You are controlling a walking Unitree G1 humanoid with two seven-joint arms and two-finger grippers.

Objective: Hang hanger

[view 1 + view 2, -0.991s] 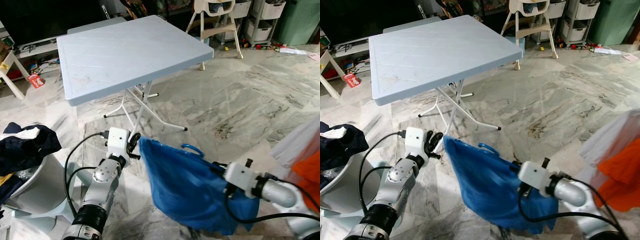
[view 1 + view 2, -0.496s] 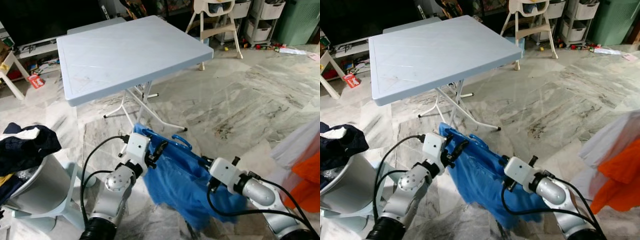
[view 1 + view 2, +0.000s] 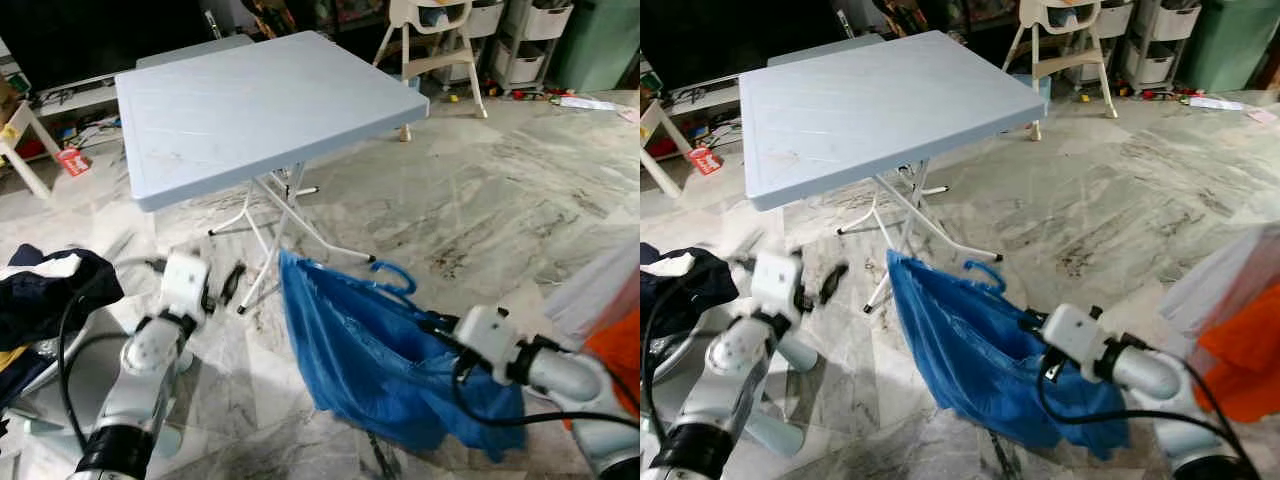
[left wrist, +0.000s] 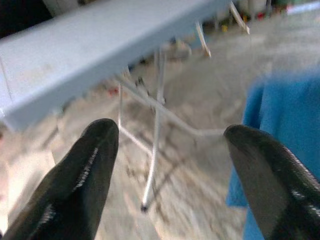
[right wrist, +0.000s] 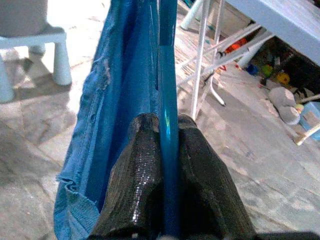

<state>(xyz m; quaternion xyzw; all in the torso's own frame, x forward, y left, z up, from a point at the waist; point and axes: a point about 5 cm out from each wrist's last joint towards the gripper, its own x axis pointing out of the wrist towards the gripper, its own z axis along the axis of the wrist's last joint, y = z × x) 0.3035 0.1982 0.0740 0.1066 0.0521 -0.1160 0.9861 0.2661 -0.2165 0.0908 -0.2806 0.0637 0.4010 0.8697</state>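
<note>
A marble floor (image 3: 500, 190) is spread across the scene, and one pale blue folding worktop (image 3: 260, 105) is set on white crossed legs ahead of the robot. One high chair (image 3: 430, 40) and storage shelves (image 3: 530, 40) are seen behind it. One pile of dark clothes (image 3: 50, 290) is heaped at the left. One blue garment (image 3: 370, 360) is draped on one blue hanger (image 3: 385, 280), held low over the floor, just in front of the worktop legs. The hanger bar is clamped by the right gripper (image 5: 162, 150). The left gripper (image 4: 170, 165) is spread wide with nothing between its fingers, beside the garment and apart from it.
</note>
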